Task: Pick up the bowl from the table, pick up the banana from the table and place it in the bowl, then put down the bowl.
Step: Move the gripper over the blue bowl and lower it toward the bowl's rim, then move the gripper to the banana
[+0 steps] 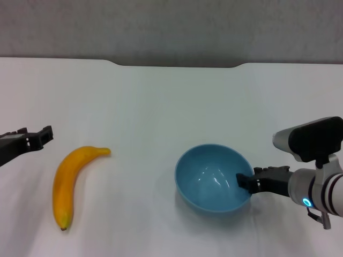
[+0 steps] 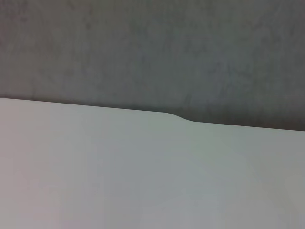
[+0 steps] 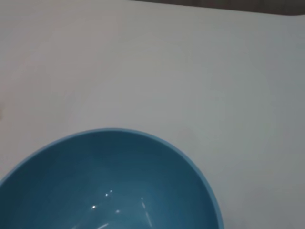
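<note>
The bowl (image 1: 214,178) sat on the table (image 1: 161,107) with the banana (image 1: 69,182) well apart at its 9 o'clock. The right gripper (image 1: 246,182) met the rim at 3 o'clock, apparently straddling it; whether it had clamped, I cannot tell. Glossy and rigid, the bowl would likely slip, so a rim pinch suited it. The left gripper (image 1: 47,134) waited near the banana, spread unclear.

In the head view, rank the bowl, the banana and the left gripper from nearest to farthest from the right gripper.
1. The bowl: the right gripper is at its rim, on the robot's right side of the bowl.
2. The banana: lying on the table left of the bowl.
3. The left gripper: farthest, at the left edge, beyond the banana.
</note>
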### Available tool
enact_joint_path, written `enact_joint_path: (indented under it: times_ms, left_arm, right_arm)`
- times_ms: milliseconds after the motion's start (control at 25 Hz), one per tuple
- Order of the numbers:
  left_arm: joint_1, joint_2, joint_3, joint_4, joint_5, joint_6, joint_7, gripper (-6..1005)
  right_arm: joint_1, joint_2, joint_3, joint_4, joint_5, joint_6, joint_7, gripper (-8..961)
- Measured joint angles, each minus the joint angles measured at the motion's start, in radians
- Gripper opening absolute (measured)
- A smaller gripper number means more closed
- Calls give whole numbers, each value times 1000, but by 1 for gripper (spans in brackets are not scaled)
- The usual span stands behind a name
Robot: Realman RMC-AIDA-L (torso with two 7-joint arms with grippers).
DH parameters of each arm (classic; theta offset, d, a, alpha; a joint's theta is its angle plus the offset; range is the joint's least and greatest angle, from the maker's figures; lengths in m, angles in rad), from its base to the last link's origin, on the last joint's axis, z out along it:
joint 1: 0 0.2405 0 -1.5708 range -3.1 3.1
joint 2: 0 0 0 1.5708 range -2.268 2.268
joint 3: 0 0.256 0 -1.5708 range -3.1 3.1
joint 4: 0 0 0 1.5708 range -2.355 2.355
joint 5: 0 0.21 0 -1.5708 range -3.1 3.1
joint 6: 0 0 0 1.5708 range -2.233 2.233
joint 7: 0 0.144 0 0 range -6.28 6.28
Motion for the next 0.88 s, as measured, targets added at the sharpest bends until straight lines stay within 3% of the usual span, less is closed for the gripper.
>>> enact_joint_path:
  times_ms: [600,880]
  left_arm:
    - [3,0,2,6,0,-2,0,588]
    - [4,0,13,-12,0,-10,8,589]
  right_arm:
    - [-14,0,3,6,2,-6,-12,102]
    - [-55,-2,8,74,-5,-22,-15,71]
